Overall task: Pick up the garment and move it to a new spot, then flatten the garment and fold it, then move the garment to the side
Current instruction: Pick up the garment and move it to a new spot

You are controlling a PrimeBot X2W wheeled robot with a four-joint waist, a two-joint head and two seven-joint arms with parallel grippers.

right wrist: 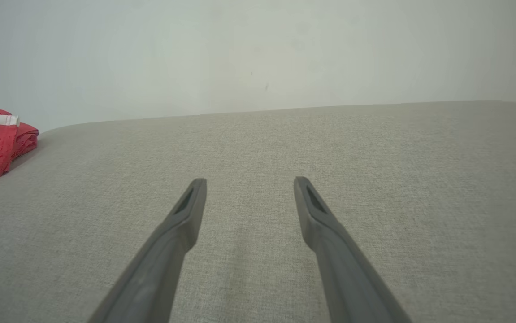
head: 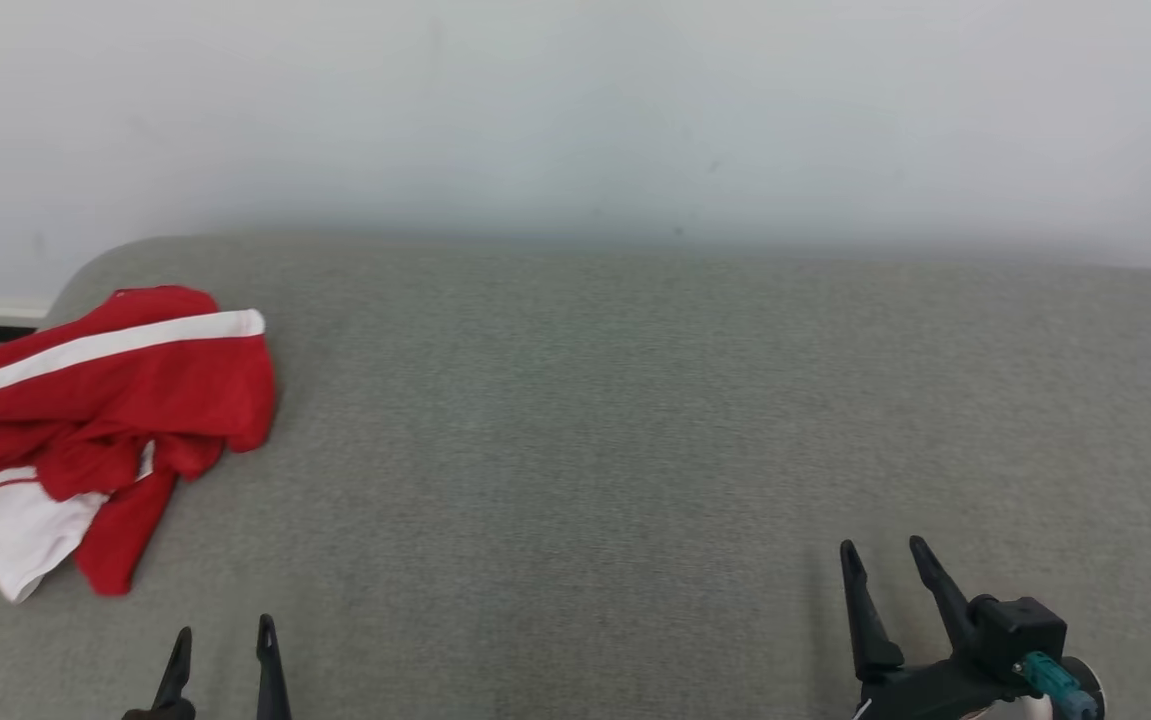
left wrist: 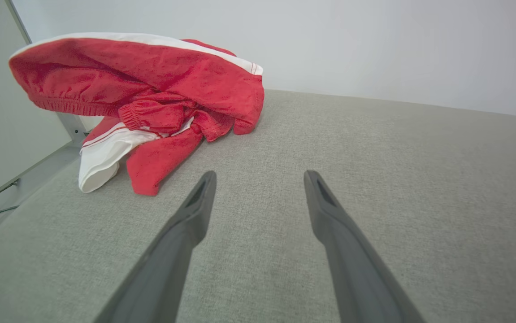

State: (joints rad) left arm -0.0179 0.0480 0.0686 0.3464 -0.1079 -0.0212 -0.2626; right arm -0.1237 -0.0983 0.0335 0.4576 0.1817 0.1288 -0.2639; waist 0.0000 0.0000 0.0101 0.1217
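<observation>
One crumpled garment (head: 105, 400), red with a white stripe and a white part at its near end, lies bunched at the 9 o'clock edge of the head view. It rests on a grey fabric-covered surface (head: 585, 450), close to that surface's rounded far-left corner. In the left wrist view it sits heaped at 10 o'clock, clear of the fingers. Left gripper (head: 225, 628), at 7 o'clock in the head view, stands on the near side of the garment and apart from it, its two dark fingers spread and holding nothing. Right gripper (head: 882, 545), at 5 o'clock, is well apart from the garment, fingers likewise spread and empty over the fabric. A pale wall (head: 575, 100) rises behind the surface at 12 o'clock.
</observation>
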